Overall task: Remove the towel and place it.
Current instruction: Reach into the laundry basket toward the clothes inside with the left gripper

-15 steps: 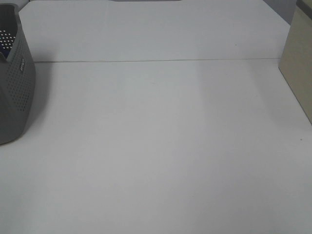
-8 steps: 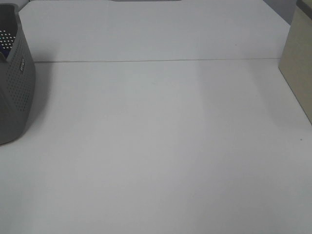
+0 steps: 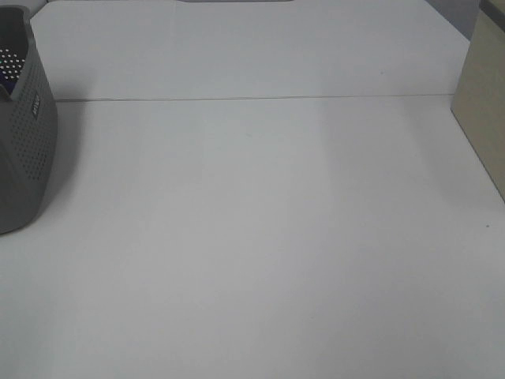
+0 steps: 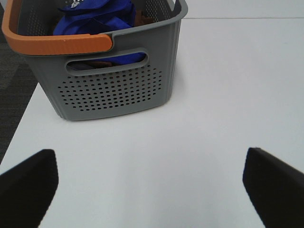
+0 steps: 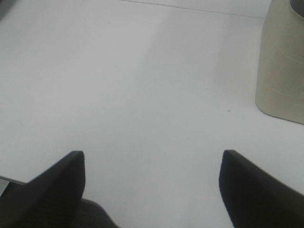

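Left wrist: towel point(image 4: 95, 16) well beyond fingers point(image 4: 28, 185)

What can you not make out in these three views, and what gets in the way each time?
1. Towel: left wrist view; bunched in the grey basket, whose walls hide its lower part; the frame edge cuts its top.
2. Basket, exterior high view: mostly cut off by the frame edge.
3. Beige container: cut off in exterior high and right wrist views; kind unclear.
4. Left pincer, right pincer: only fingertips show.
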{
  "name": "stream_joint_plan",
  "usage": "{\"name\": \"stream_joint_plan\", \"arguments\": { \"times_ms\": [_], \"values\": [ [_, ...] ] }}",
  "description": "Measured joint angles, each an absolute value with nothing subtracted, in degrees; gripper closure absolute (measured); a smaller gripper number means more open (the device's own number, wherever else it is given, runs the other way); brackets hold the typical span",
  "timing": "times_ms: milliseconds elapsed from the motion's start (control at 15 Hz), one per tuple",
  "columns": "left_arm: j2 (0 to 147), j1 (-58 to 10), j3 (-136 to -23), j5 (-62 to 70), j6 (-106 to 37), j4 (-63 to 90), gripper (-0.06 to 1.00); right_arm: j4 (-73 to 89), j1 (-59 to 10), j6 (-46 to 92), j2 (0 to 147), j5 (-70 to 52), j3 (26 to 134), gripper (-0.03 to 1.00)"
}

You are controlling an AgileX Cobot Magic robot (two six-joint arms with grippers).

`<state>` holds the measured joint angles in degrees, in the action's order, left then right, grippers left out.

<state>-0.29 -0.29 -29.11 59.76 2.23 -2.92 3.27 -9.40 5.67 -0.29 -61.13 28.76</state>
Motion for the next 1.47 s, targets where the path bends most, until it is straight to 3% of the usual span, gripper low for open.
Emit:
{"name": "stream_joint_plan", "arguments": {
  "times_ms": [600,867,1000,1467],
  "values": [
    [-0.3,-0.3,-29.1,59.8,1.7,-2.9,-0.04,3.3,-9.4,5.7,-0.3,-61.1,28.8,0.21],
    [2.1,-0.3,-30.7,62.0,-6.0,-2.9,-0.04,3.3,-9.4,5.7,-0.3,-61.1,28.8,0.21],
    [13.6,-0.3,-39.6,68.4,-17.9,-2.9,-0.04,3.3,-9.4,5.7,-0.3,-61.1,28.8,0.21],
    [41.6,-0.7,-65.3,70.0,-40.4,-4.8,-0.04,3.3,-9.4,5.7,-0.3,-61.1,28.8,0.21]
  ]
}}
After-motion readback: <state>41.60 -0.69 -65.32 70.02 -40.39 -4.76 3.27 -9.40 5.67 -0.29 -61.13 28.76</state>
